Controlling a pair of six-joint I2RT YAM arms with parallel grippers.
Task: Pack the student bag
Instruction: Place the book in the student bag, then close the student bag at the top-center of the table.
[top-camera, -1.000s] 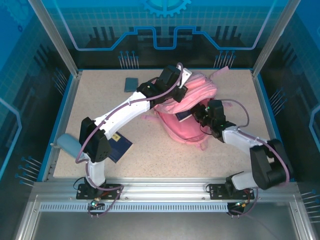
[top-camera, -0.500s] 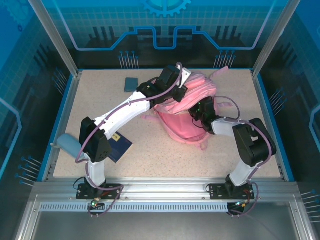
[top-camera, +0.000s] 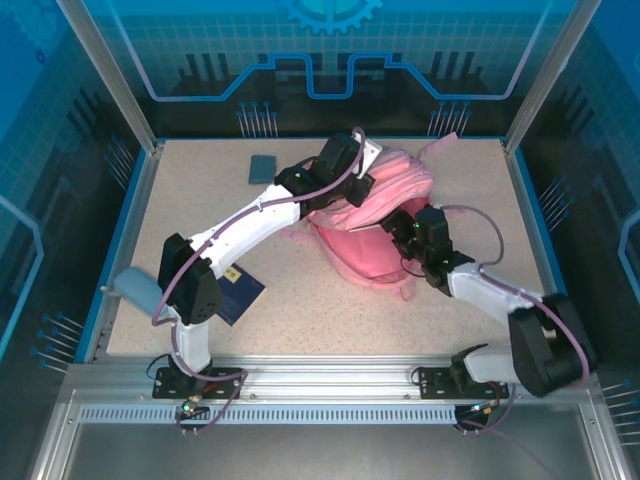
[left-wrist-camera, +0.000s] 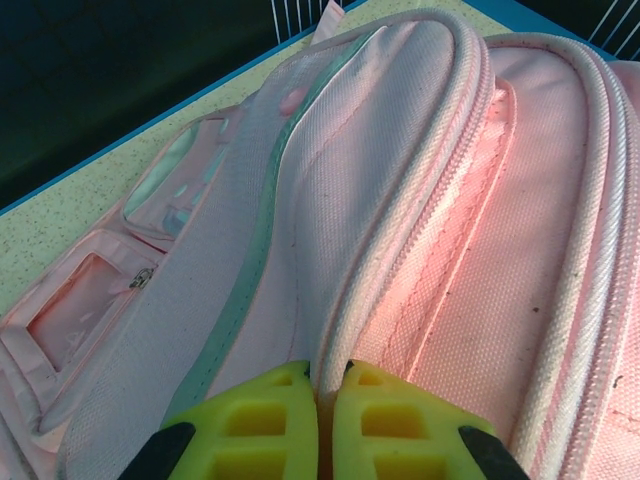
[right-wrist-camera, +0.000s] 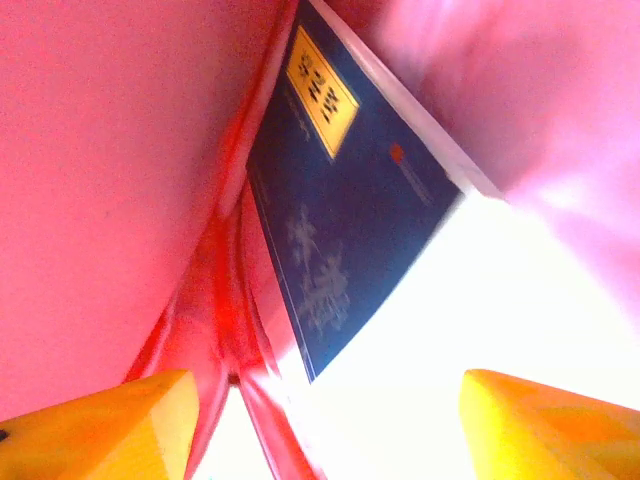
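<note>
Speckled beige tabletop (top-camera: 300, 320) sat inside a blue-walled cell, with an aluminium rail (top-camera: 330, 375) along the near edge. Left gripper (left-wrist-camera: 325, 378) was clamped tight: its green fingers (left-wrist-camera: 260, 420) were pressed together on a raised zip seam of the pink bag (left-wrist-camera: 450, 200), with fabric pinched between them and no gap showing. Around that pinch the left wrist view had ribbed zip piping, a pale greenish strip and a small clear-window pocket (left-wrist-camera: 80, 320) lower left. Right gripper (right-wrist-camera: 330, 420) was released. Its yellow fingertips (right-wrist-camera: 120, 415) stood wide apart at the bottom corners of the right wrist view with nothing between them. Just ahead of it, a dark blue book (right-wrist-camera: 340, 210) with a yellow label sat edge-on inside the pink lining, clear of both fingers. Bright glare washed out the lower right of that view, so I couldn't read detail there. From the top camera, the bag lay slumped on the far half of the table, slightly right of centre. The left arm reached diagonally across to its far upper edge, and the right arm came in from the near right to its right side. Well apart from the bag were a small grey-blue card (top-camera: 262, 168) at the far left, another dark blue book (top-camera: 240, 295) partly under the left arm's elbow, and a grey-blue roll (top-camera: 133, 287) at the left edge.
</note>
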